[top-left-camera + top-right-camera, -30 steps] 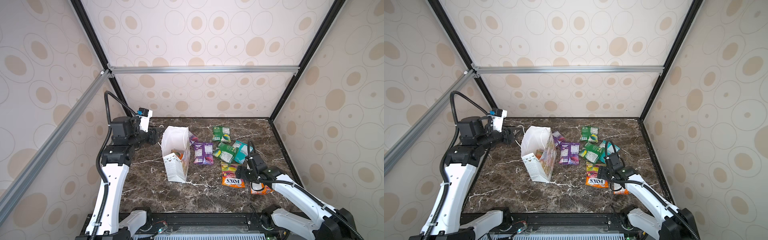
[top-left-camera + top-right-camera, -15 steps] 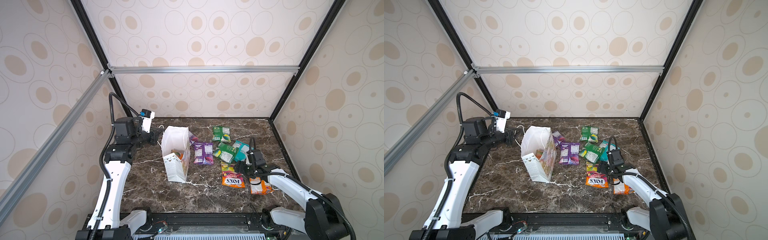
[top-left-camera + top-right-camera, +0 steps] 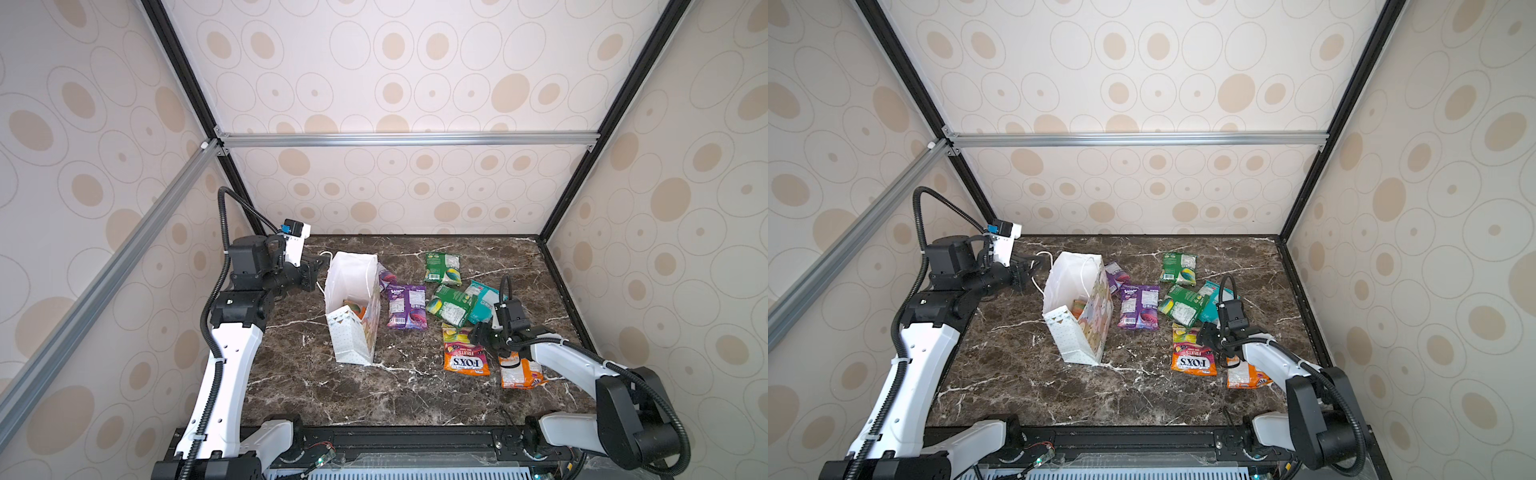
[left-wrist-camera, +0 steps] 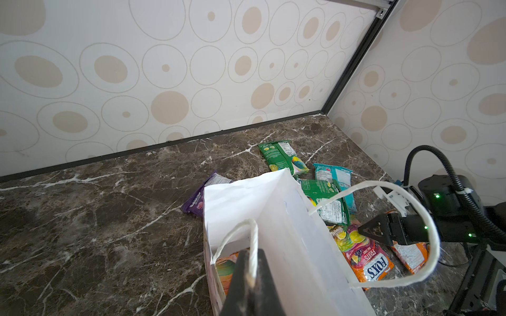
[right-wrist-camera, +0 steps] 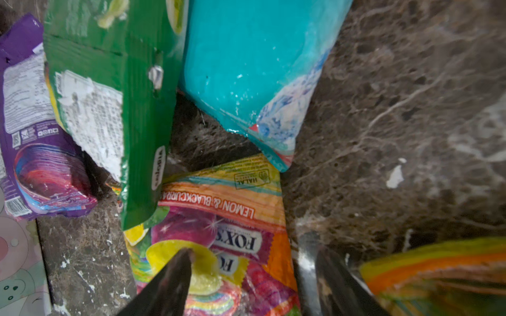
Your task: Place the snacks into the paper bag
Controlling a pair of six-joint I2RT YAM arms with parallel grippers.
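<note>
Presently the right jaws, partly open and empty, straddle the long edge of the orange FOX'S packet farthest from the paper bag; it lies flat on the counter right of the bag, whose cord handle the left jaws pinch shut.

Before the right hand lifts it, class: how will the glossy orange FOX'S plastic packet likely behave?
Probably floppy: the glossy orange FOX'S plastic packet lies flat, crinkled. Likely slippery, given its shiny film. It may drag the green packet overlapping its corner.
</note>
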